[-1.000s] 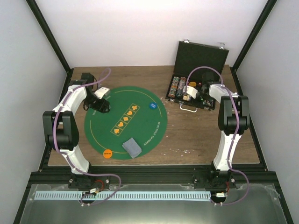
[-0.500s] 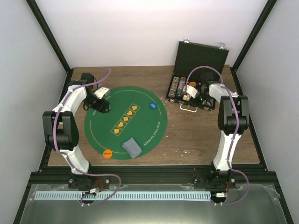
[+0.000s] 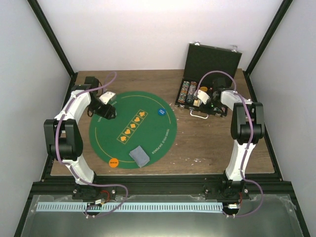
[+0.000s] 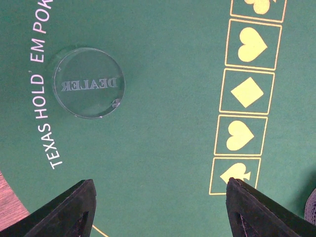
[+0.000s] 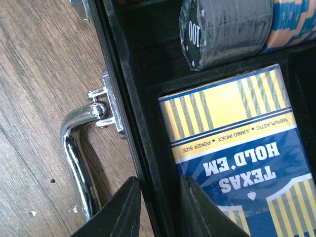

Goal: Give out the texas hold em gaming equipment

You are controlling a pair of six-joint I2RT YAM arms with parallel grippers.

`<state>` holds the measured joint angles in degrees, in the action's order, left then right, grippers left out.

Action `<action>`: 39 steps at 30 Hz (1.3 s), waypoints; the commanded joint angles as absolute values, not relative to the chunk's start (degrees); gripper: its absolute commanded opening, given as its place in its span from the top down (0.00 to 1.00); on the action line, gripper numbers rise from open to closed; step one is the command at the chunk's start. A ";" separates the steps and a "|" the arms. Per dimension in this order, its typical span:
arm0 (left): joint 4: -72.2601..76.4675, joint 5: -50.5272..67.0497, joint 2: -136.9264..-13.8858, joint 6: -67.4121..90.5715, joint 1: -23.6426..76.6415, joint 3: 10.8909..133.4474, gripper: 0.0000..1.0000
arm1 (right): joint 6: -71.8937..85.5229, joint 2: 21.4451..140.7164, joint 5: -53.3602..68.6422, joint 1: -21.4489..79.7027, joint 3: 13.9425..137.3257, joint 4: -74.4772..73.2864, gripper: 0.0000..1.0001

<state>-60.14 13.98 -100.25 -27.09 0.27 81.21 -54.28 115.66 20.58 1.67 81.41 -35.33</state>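
right gripper narrowed, case wall pinched — seemingly

Mat green, yellow suit boxes (white lettering); card box blue w/ yellow stripes; case blk.

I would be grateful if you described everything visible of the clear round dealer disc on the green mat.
The clear round dealer disc looks like thick transparent acrylic, with the word DEALER showing mirrored and a small mark at its rim. It lies flat on the round green felt mat, beside the white TEXAS HOLD'EM lettering. Only the mat touches it; the left gripper stands open, clear of it.
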 commanded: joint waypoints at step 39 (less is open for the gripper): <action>-60.20 14.67 -98.74 -27.95 -0.29 81.17 0.27 | -53.37 119.98 14.14 4.03 81.19 -39.35 0.81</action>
